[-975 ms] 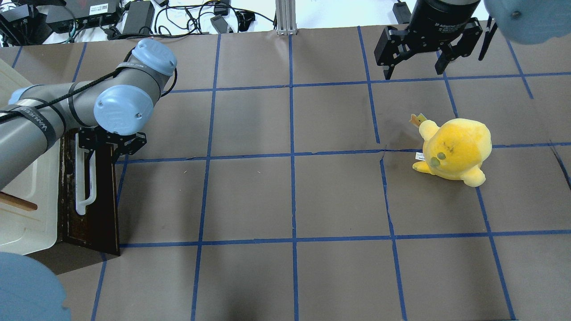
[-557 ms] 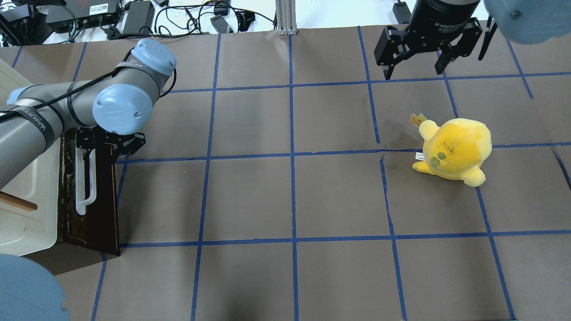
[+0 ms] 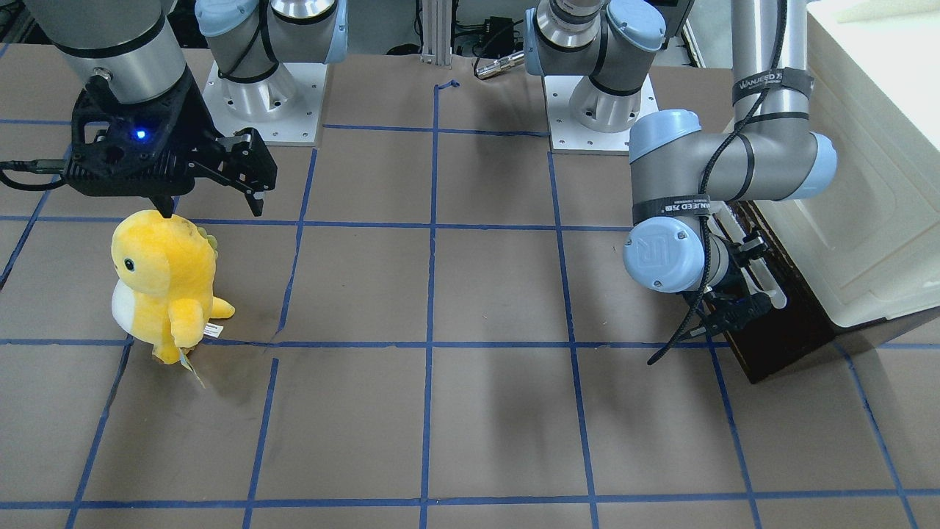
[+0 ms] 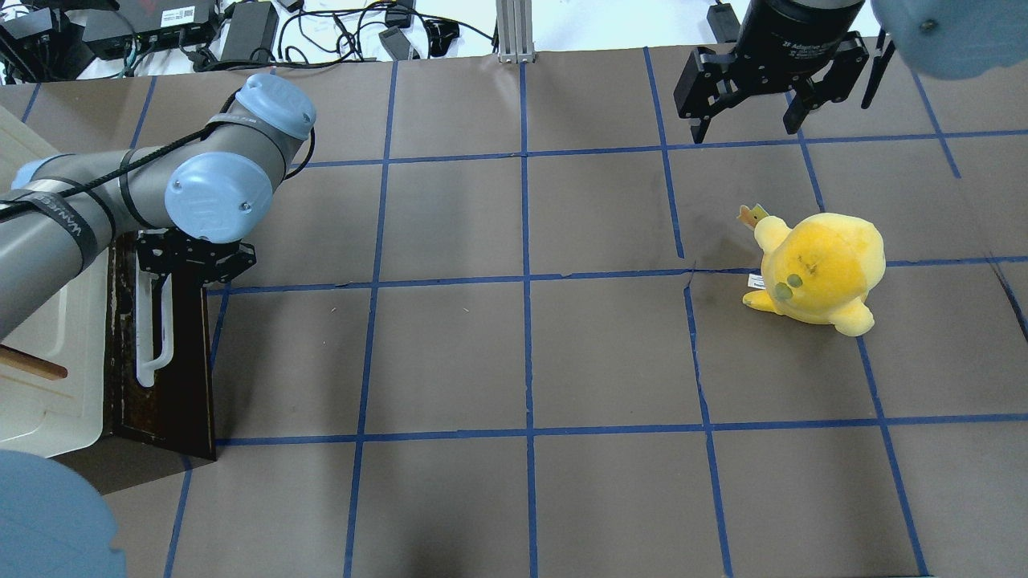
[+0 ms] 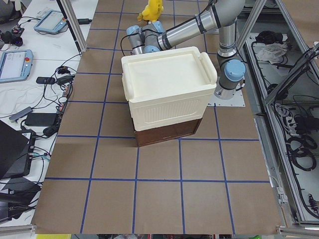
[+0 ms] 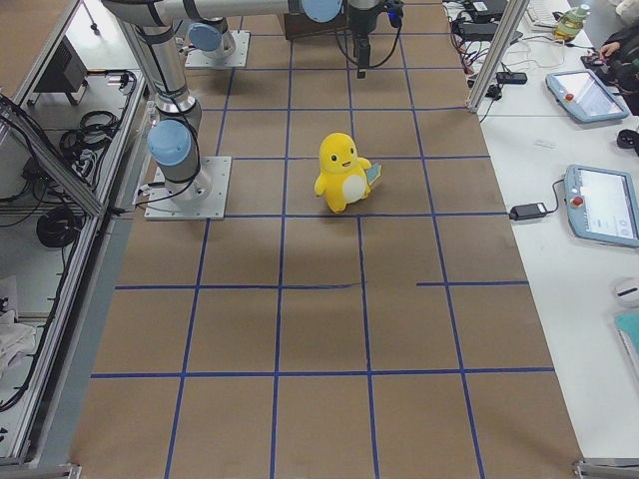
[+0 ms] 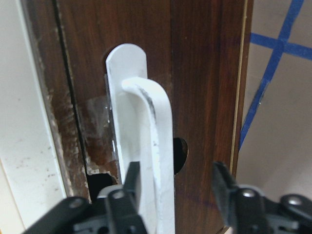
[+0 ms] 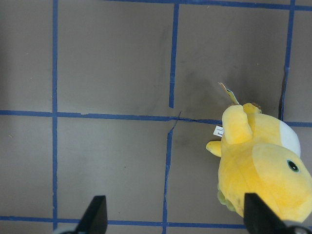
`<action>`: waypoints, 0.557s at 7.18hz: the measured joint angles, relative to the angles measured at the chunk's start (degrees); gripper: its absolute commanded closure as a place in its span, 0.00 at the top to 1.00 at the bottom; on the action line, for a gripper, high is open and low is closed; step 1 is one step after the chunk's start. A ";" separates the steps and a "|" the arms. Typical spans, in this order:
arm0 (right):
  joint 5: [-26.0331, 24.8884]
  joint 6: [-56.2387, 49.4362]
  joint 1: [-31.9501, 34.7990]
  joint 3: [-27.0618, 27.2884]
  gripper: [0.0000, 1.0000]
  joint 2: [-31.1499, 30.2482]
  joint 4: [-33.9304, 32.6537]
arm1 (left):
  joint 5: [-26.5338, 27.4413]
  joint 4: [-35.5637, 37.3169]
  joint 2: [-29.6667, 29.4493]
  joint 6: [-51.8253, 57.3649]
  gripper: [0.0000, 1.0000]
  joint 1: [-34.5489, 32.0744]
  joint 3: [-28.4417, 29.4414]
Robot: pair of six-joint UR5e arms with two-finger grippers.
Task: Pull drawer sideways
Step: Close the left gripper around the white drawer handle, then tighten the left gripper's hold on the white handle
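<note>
The drawer's dark brown front (image 4: 173, 361) with its long white bar handle (image 4: 152, 337) stands at the table's left, under the cream-white cabinet (image 4: 48, 361). The pale inner tray is hidden. My left gripper (image 4: 191, 261) is open at the handle's far end. In the left wrist view the handle (image 7: 153, 146) lies between the fingers (image 7: 131, 180), close to the left one, with my left gripper (image 7: 176, 183) not clamped on it. It also shows in the front-facing view (image 3: 727, 312). My right gripper (image 4: 747, 120) is open and empty, high at the far right.
A yellow plush toy (image 4: 819, 269) stands on the right half of the brown table, below the right gripper (image 8: 175, 214). It also shows in the front-facing view (image 3: 161, 279). Blue tape lines grid the table. Cables and boxes lie beyond the far edge.
My left gripper has shifted slightly left, closer onto the drawer front and handle. The drawer, the right arm and the plush toy have not moved.
</note>
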 measured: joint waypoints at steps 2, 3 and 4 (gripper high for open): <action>0.02 0.00 0.00 0.00 1.00 0.00 0.00 | 0.06 -0.25 -0.14 0.13 0.49 0.06 -0.11; 0.05 0.00 0.00 0.00 1.00 0.00 0.00 | 0.08 -0.31 -0.19 0.19 0.49 0.10 -0.30; 0.06 0.00 0.00 0.00 1.00 0.00 0.00 | 0.12 -0.32 -0.19 0.24 0.47 0.14 -0.53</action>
